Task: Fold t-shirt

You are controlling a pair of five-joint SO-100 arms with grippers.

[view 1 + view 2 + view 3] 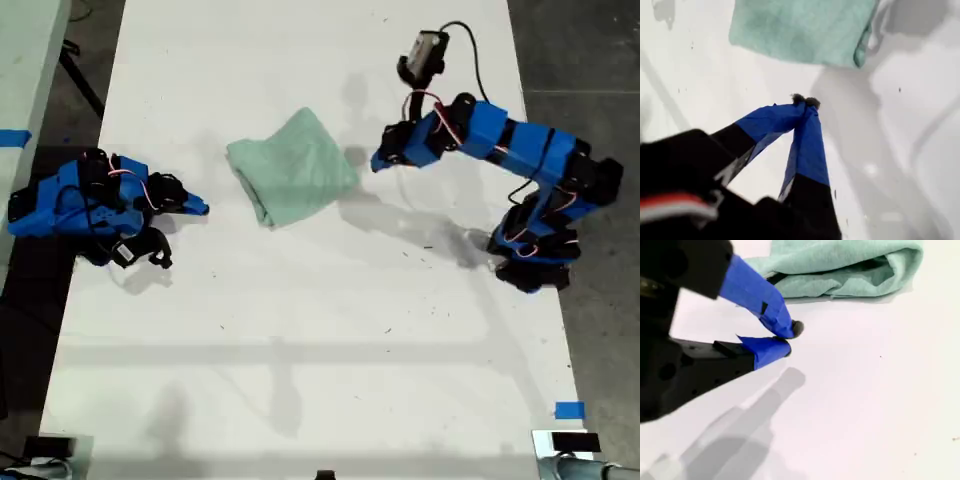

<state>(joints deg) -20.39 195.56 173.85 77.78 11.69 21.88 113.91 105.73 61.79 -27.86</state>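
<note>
Two idle: first pincer (805, 101) tips together, second pincer (790, 338) seemingly too; you square t-shirt (292, 167) edges gently.

White table (300, 330); folded mint t-shirt (292, 166) lying on it, arm bases beside

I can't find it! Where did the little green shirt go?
The pale mint-green fabric t-shirt lies folded on the white table, upper middle of the exterior view, between the two blue arms; neither gripper touches it.
</note>
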